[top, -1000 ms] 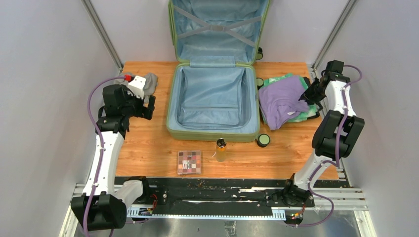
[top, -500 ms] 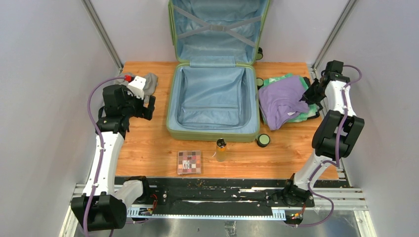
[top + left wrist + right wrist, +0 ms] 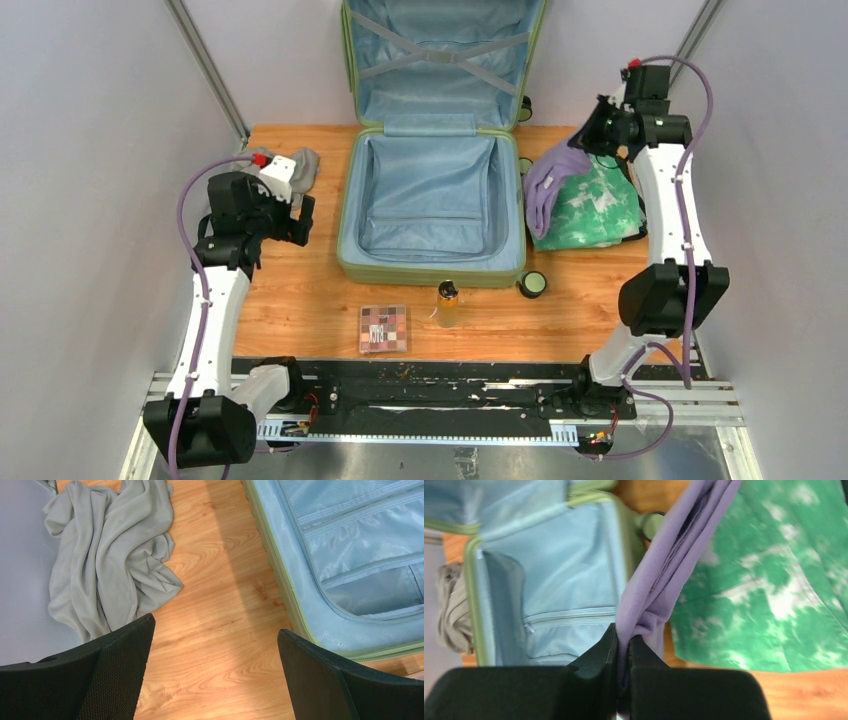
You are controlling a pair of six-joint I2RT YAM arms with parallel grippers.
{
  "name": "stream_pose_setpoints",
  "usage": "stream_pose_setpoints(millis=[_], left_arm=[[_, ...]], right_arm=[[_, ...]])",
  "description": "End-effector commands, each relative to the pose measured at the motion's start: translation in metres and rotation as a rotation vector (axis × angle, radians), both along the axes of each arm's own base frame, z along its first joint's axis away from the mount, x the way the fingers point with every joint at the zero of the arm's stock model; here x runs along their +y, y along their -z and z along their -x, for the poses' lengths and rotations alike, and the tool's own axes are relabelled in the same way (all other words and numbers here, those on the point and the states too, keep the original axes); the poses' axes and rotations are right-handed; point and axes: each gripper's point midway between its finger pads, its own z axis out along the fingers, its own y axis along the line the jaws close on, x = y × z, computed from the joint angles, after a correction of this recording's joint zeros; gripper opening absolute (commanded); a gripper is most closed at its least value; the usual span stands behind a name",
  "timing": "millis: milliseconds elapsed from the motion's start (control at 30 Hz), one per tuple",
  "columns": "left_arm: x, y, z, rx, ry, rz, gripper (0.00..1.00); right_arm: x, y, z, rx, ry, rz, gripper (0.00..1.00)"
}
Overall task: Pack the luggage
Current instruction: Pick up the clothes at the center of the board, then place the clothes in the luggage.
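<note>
Purple shirt (image 3: 664, 580) in grip: clamps it tight between the right fingers (image 3: 594, 670), hanging beside green tie-dye cloth (image 3: 595, 205). Holds the left fingers (image 3: 120, 680) wide apart above the worktop (image 3: 300, 290), near grey cloth (image 3: 105, 560). Finds the luggage (image 3: 430, 272) open at the middle, lid upright.

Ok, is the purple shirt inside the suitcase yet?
No, the purple shirt hangs pinched in the right gripper, beside the luggage rather than in it.

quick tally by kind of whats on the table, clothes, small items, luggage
clothes: 4 (purple garment, green tie-dye garment, grey garment, black garment)
bottle: 1
colour palette: 1
luggage: 1
total: 7
</note>
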Motion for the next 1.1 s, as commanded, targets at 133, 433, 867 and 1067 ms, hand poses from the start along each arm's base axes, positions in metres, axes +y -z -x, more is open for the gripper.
stream_pose_setpoints(millis=[133,433,867,1067], left_arm=[[-0.001,-0.014,0.008,0.004,-0.008,0.011,1.00],[0.004,-0.020,0.013,-0.011,-0.032,-0.015,1.00],[0.008,-0.020,0.016,-0.021,-0.032,-0.043,1.00],[0.007,-0.020,0.017,-0.025,-0.025,-0.047,1.00]], right_arm=[[0.128,-0.089,0.009,-0.193,-0.254,0.054,0.00],[0.293,-0.103,0.018,-0.301,-0.637,-0.094,0.00],[0.309,0.060,-0.031,-0.005,-0.653,-0.088,0.00],[0.263,0.110,-0.045,0.128,-0.518,-0.029,0.00]])
